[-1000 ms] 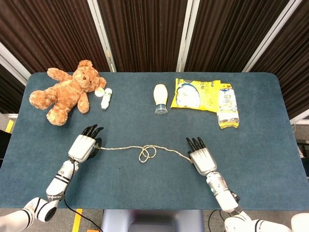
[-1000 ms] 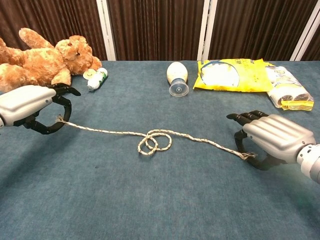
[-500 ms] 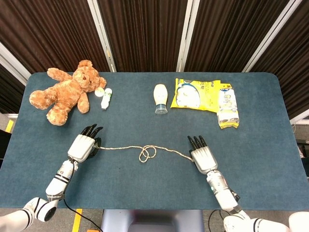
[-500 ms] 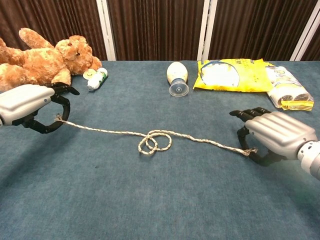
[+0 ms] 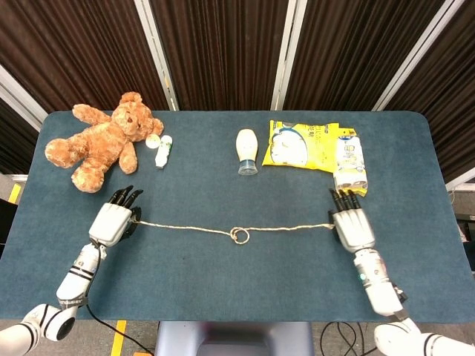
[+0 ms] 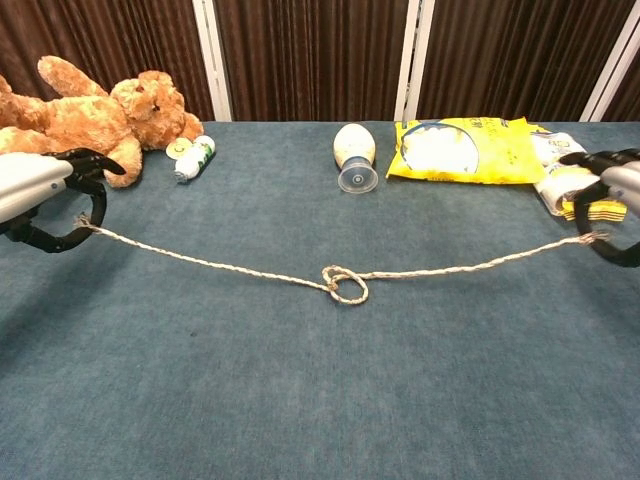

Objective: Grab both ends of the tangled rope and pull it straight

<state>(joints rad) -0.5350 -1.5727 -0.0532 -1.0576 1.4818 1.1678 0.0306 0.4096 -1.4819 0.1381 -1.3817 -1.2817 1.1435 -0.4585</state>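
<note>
The left hand (image 5: 110, 221) pinches one end of the rope (image 5: 185, 229) and the right hand (image 5: 351, 225) pinches the other; the rope runs nearly taut across the middle of the bench (image 5: 223, 297). One small knot-like loop (image 5: 238, 235) sits at its middle; judging by this, the pull is mostly done, with only that loop left to draw out.

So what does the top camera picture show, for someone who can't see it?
Two robot hands, the left hand and the right hand, hold the ends of a rope stretched across a blue table, with one small loop left in its middle. Behind lie a teddy bear, a white bottle and a yellow bag.
</note>
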